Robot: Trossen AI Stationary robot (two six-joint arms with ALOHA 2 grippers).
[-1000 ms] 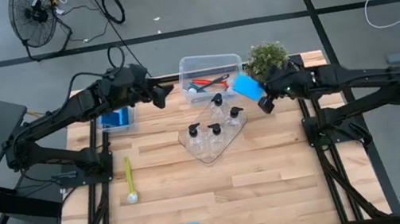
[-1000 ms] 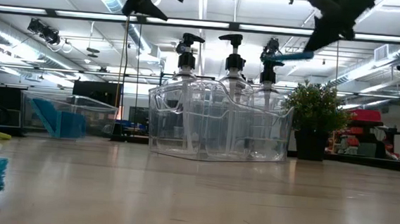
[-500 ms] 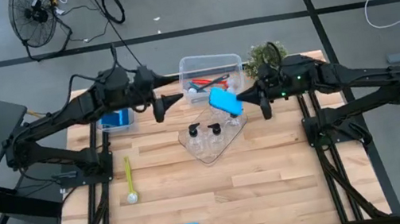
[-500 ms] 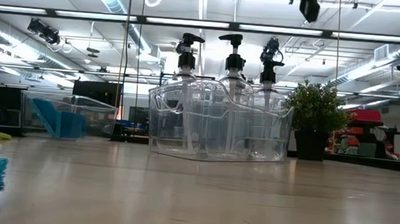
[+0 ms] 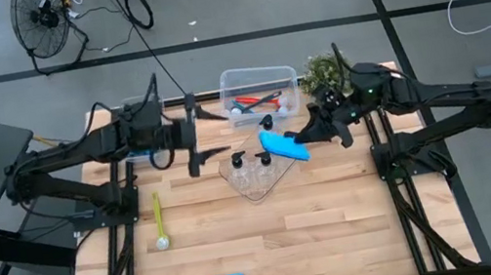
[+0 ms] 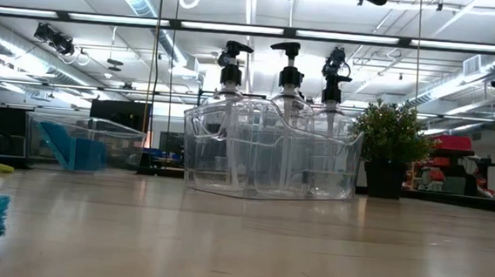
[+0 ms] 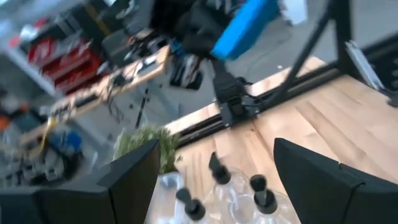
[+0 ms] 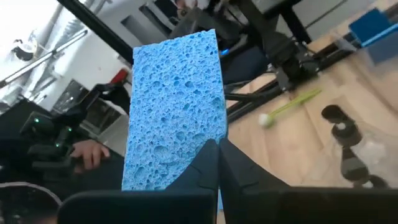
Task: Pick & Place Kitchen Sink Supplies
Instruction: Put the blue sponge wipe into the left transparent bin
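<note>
Since a second ago, right tool (image 5: 303,135) has swung from beside the plant (image 5: 325,72) to above the tray (image 5: 255,181), clamped on a sponge (image 5: 283,144); left tool (image 5: 194,149) hovers wide open, empty.

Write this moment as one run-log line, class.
right tool: shut on blue sponge, above bottle tray | left tool: open, empty, aloft | yellow-green brush: on table

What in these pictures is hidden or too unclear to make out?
- Low view: both arms are above the top edge, so the held sponge is out of sight.
- High view: the brushes in the bin are too small to count.
- Left wrist view: motion blur smears the bottles and plant.
- Right wrist view: the sponge hides what lies behind it; the right tool shows only its tips.
</note>
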